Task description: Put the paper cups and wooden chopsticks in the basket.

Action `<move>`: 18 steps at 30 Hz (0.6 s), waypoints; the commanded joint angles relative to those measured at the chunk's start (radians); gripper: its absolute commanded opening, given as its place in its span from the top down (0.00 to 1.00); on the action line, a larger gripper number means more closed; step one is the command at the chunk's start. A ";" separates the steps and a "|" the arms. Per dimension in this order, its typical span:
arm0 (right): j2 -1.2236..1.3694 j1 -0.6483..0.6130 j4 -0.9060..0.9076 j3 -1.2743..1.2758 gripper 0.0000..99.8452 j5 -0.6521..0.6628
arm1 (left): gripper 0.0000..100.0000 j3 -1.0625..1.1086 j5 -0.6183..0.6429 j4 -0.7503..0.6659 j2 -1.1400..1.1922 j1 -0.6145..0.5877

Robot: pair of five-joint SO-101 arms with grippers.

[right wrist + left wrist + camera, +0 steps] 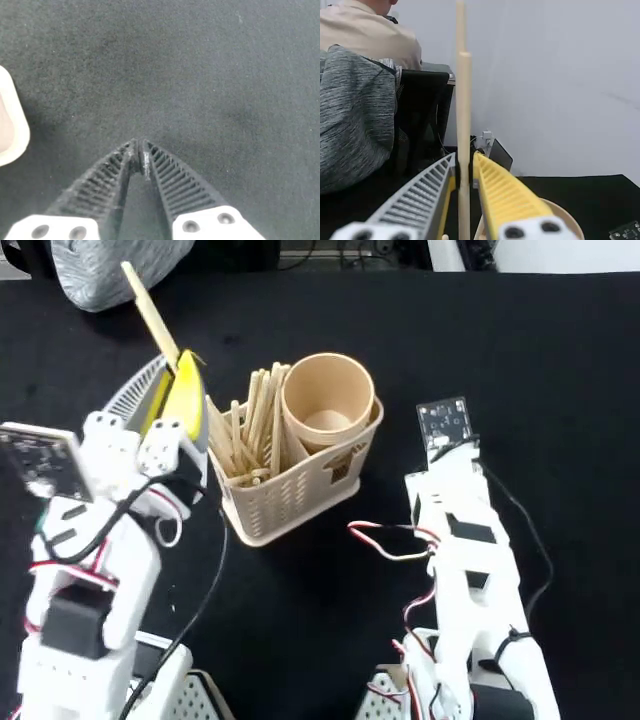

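Two wooden chopsticks stick up, pinched in the left end effector (172, 362), upper left of the high view, beside the basket (300, 498) at centre holding more chopsticks (250, 430) and a paper cup (328, 400). The right end effector (138, 145) is pressed together above the black worktop (560, 360).

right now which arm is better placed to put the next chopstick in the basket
Left. The left fingers are shut on two chopsticks beside the basket; the right fingers are shut on nothing over the black table.
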 commanded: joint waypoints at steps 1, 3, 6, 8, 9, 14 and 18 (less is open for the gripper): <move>-0.001 -0.012 -0.014 -0.002 0.99 0.008 | 0.97 0.104 0.011 -0.094 0.002 0.016; -0.001 -0.012 -0.015 -0.002 0.99 0.008 | 0.97 0.119 0.011 -0.084 0.002 0.016; 0.001 -0.012 -0.015 -0.002 0.99 0.008 | 0.88 0.097 -0.017 0.083 0.005 0.021; 0.001 -0.012 -0.015 -0.002 0.99 0.008 | 0.75 0.044 -0.020 0.219 0.011 0.041; 0.001 -0.012 -0.015 -0.002 0.99 0.008 | 0.71 0.016 -0.028 0.273 0.009 0.035; 0.001 -0.012 -0.015 -0.002 0.99 0.008 | 0.71 -0.170 -0.060 0.439 0.014 -0.059; 0.001 -0.012 -0.015 -0.002 0.99 0.008 | 0.71 -0.311 -0.061 0.549 0.081 -0.200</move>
